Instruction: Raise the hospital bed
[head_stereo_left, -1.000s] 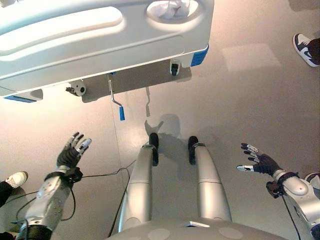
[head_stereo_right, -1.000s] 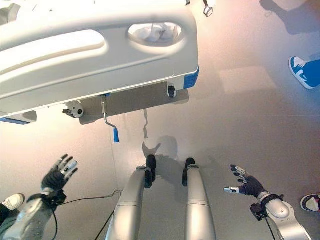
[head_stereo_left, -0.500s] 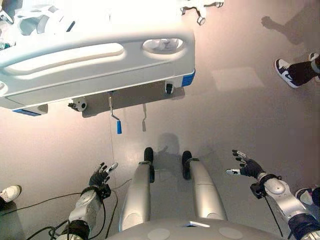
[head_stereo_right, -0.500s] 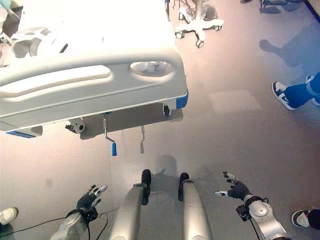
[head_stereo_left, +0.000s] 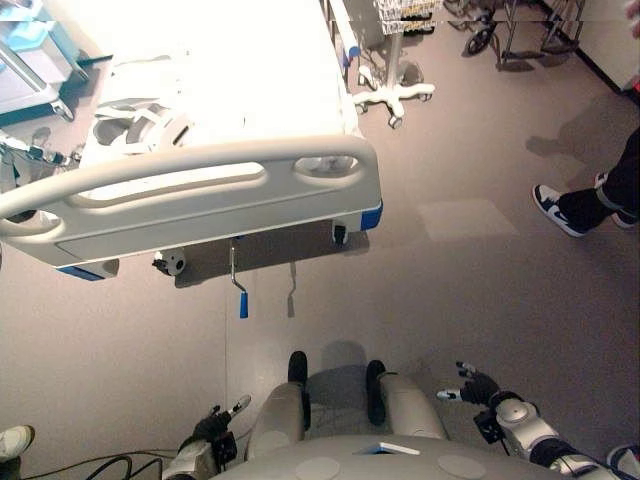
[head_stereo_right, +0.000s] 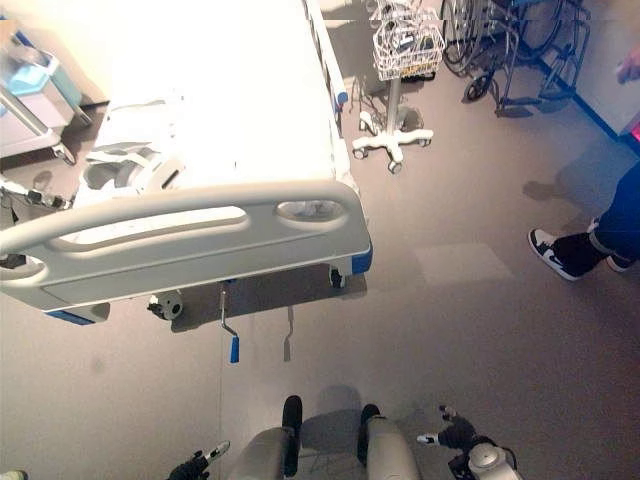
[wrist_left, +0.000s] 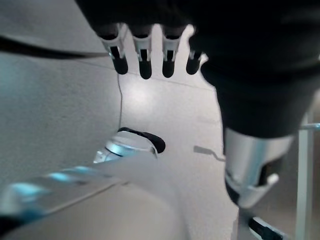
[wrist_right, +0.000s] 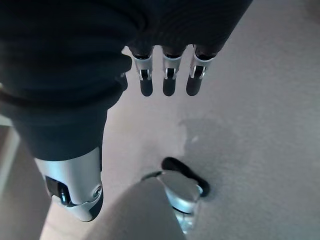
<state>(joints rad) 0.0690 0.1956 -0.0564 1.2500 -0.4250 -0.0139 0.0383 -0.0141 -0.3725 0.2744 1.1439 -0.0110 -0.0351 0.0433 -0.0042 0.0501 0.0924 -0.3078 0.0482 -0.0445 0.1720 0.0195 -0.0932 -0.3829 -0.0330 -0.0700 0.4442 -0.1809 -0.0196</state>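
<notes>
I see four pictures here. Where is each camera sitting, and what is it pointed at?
Left eye view: on the head, looking down at the hospital bed, its crank, both hands low.
Right eye view: beside it, same scene, plus a wheeled basket stand.
Left wrist view: along the open left hand toward the floor.
Right wrist view: along the open right hand toward the floor.
Both eye views share a person's shoe.

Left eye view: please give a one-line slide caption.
Hospital bed with blue-handled crank below footboard; both hands, left and right, open and low.
</notes>
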